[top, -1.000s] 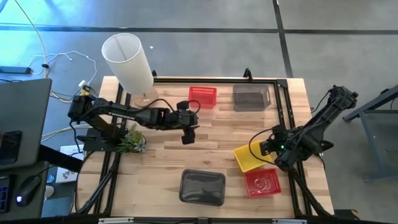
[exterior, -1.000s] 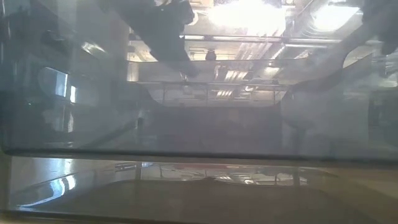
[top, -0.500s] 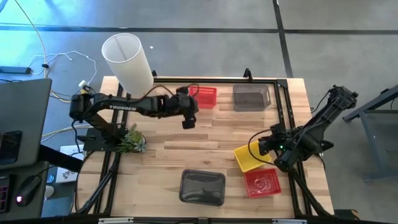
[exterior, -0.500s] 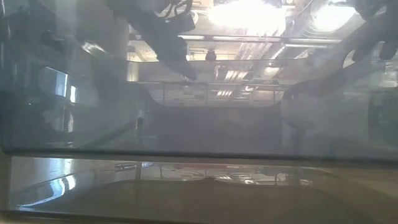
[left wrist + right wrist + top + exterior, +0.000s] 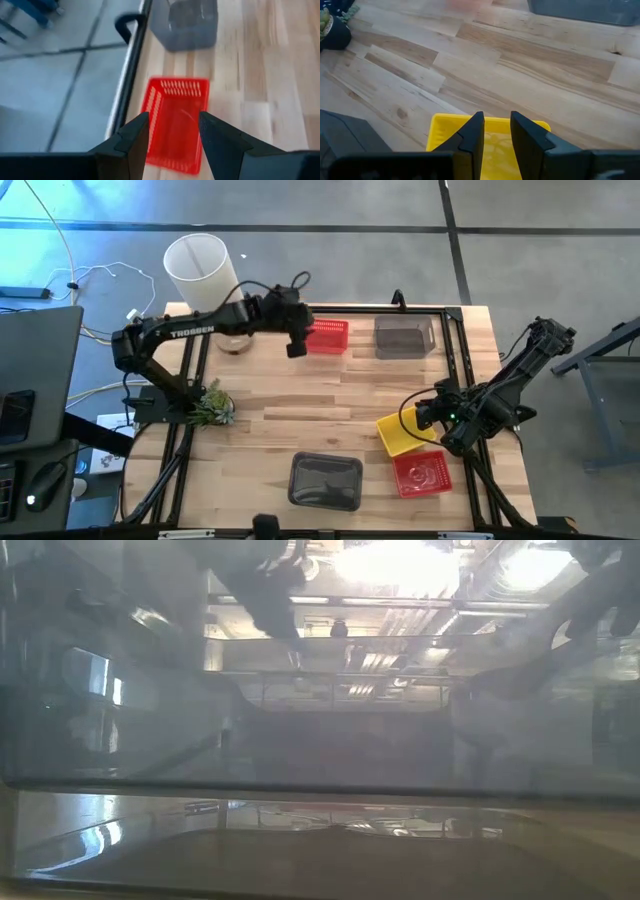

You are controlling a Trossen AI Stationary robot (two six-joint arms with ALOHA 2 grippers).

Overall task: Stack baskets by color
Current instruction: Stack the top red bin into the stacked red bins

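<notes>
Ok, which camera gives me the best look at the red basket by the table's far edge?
The left wrist view: the red basket fills the frame between the open left end effector fingers. The high view shows it small, partly covered by that arm. The low and right wrist views don't show it clearly.

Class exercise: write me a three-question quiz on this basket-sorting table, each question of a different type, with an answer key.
1. True or false: the left gripper is empty, its jaws open above the red basket at the table's far edge.
2. Which basket lies directly under the right gripper? A red, B yellow, C grey.
3. Fill in: beside the yellow basket, toward the near edge, lies a ___ basket.

Key: 1 true; 2 B; 3 red.
</notes>
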